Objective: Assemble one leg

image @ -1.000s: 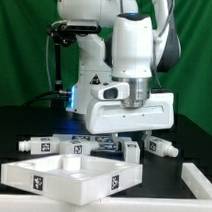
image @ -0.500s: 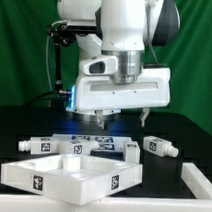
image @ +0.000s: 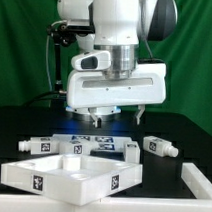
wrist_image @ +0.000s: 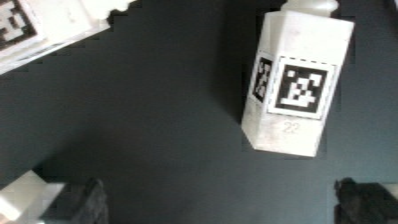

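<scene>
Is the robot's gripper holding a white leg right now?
No, the wrist view shows the gripper open and empty, while the leg lies loose on the black table.

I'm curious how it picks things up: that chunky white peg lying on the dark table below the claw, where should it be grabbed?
Around the middle of the leg, on its wide blocky body, coming straight down from above. It lies flat on the table, so its two long flat sides are free for the open claw to pinch. The narrower round tip would likely give less hold.
</scene>
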{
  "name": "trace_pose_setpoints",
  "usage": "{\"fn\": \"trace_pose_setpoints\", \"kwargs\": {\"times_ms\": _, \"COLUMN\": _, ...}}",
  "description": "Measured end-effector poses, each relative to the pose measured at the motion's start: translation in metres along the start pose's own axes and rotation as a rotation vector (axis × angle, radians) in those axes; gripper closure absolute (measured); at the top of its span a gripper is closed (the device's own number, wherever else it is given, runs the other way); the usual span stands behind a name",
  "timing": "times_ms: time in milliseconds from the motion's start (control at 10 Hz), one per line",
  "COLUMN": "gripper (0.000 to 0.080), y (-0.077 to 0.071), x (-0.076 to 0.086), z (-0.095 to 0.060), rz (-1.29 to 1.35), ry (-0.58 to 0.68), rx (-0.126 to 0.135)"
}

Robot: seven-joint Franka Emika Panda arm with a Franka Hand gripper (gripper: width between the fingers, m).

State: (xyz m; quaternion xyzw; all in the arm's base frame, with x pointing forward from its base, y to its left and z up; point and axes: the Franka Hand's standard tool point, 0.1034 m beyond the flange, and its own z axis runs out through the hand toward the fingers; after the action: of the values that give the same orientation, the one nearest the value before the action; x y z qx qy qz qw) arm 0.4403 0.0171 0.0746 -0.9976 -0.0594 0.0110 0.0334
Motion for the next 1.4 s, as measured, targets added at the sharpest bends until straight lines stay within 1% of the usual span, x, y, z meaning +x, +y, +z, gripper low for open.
{"fn": "trace_pose_setpoints", "kwargs": {"times_ms": 100, "gripper": 0.0150, "y": 0.008, "x": 0.002, "z": -0.004, "rz": 0.052, "ry": 0.009, "rx": -0.004}}
{"fn": "trace_pose_setpoints", "kwargs": {"times_ms": 200, "gripper": 0.0150, "y": 0.022, "x": 0.007, "z": -0.012, "rz": 0.139, "ry": 0.028, "rx": -0.009}}
{"fn": "trace_pose_setpoints", "kwargs": {"times_ms": 300, "gripper": 0.0150, "y": 0.041, "x": 0.014, "z": -0.019, "rz": 0.231, "ry": 0.032, "rx": -0.006}}
{"fn": "trace_pose_setpoints", "kwargs": {"times_ms": 500, "gripper": 0.0150, "y": 0.066, "x": 0.015, "z": -0.020, "rz": 0.250, "ry": 0.025, "rx": 0.020}}
{"fn": "trace_pose_setpoints", "kwargs": {"times_ms": 700, "gripper": 0.0150, "y": 0.062, "x": 0.015, "z": -0.019, "rz": 0.244, "ry": 0.024, "rx": 0.020}}
{"fn": "trace_pose_setpoints", "kwargs": {"times_ms": 1000, "gripper": 0.0150, "y": 0.064, "x": 0.016, "z": -0.020, "rz": 0.264, "ry": 0.026, "rx": 0.020}}
{"fn": "trace_pose_setpoints", "kwargs": {"times_ms": 1100, "gripper": 0.0150, "y": 0.078, "x": 0.029, "z": -0.031, "rz": 0.390, "ry": 0.050, "rx": 0.022}}
{"fn": "trace_pose_setpoints", "kwargs": {"times_ms": 1200, "gripper": 0.0150, "y": 0.091, "x": 0.037, "z": -0.036, "rz": 0.523, "ry": 0.063, "rx": 0.038}}
{"fn": "trace_pose_setpoints", "kwargs": {"times_ms": 1300, "gripper": 0.0150, "y": 0.096, "x": 0.034, "z": -0.035, "rz": 0.577, "ry": 0.012, "rx": 0.078}}
{"fn": "trace_pose_setpoints", "kwargs": {"times_ms": 1400, "gripper": 0.0150, "y": 0.103, "x": 0.034, "z": -0.033, "rz": 0.585, "ry": 0.023, "rx": 0.082}}
